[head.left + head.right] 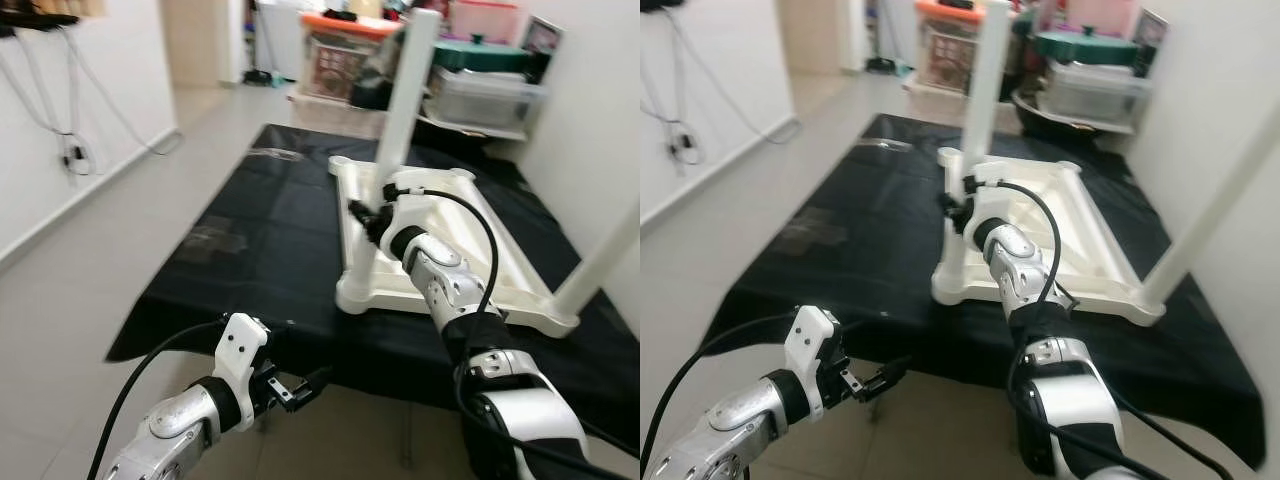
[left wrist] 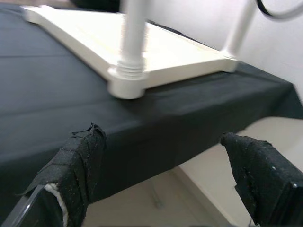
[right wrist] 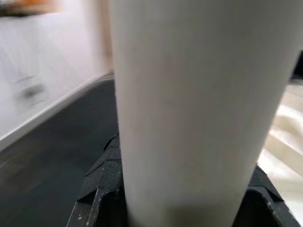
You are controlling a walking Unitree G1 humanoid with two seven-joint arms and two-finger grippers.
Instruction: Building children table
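White plastic against black cloth: the children's tabletop (image 1: 470, 250) lies upside down on the cloth-covered worktop (image 1: 250, 250), underside up, presumably so that its corner sockets face upward and the legs can be stood in from above. Two legs are in place that I can count — one leg (image 1: 405, 95) rising from the near left corner socket, and a second leg (image 1: 610, 250) standing at the near right corner and leaning out toward the edge of the head view. The far left corner (image 1: 358, 292) shows a rounded socket with nothing in it, and the far right corner looks bare as well, so by my reckoning two legs are still to be fitted. The right pincer (image 1: 362, 215) reaches forward to the base of the upright leg; in its wrist view the white tube sits between the two black fingers (image 3: 97, 184), which press against it on either side — it is closed on the leg low down near the socket, a sensible place to hold for twisting or steadying the joint. The left pincer (image 1: 300, 388) hangs low, off the near edge of the worktop, its taped fingers (image 2: 75, 165) spread wide with nothing between them; it looks idle, perhaps kept clear so the right arm has room. Beyond the worktop, storage bins (image 1: 480, 85) are stacked against the wall.
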